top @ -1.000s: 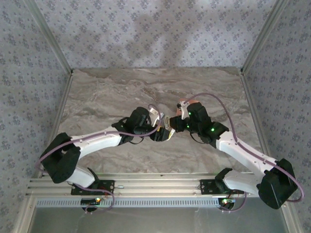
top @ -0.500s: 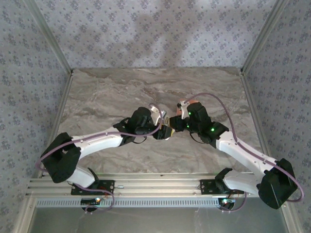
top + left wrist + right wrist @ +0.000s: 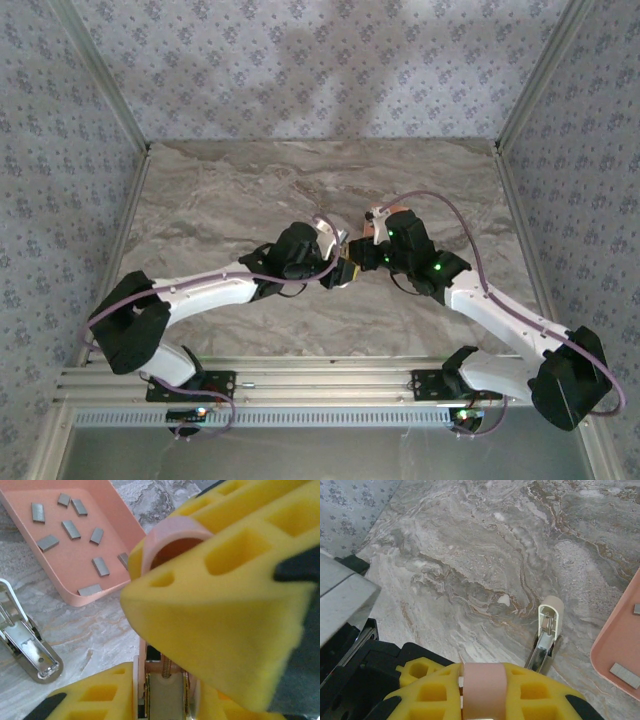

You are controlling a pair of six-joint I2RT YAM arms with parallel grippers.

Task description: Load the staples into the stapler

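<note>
Left wrist view: the stapler (image 3: 164,695) sits upright between the left gripper's (image 3: 340,270) yellow foam pads (image 3: 100,697), which press on both of its sides. Its spring and white inner frame show just above the pads. A pale pink rounded end (image 3: 172,535) lies further up, tucked against a large yellow foam block (image 3: 215,610) close to the lens. I cannot tell which gripper owns that block.

Right wrist view: the right gripper (image 3: 362,256) pinches a pale pink bar of the stapler between its own pads (image 3: 530,692).

Up and left of the left fingers, a salmon tray (image 3: 70,596) rests on the marble table (image 3: 470,555). The staples (image 3: 70,529), short grey strips, lie scattered flat inside it. From the right fingers the tray is up and to the right.

Left of the left fingers, on the marble, lies a chromed piece (image 3: 32,652) with a rounded end. Just beyond the right fingers a narrow white-and-metal piece (image 3: 547,630) with a pale cap points away. I cannot tell whether these are one object.

Against one second ago, in the top view:
- The left wrist has shifted toward the right gripper.
- The two sets of fingers now meet.
- The right arm holds the same pose.
</note>
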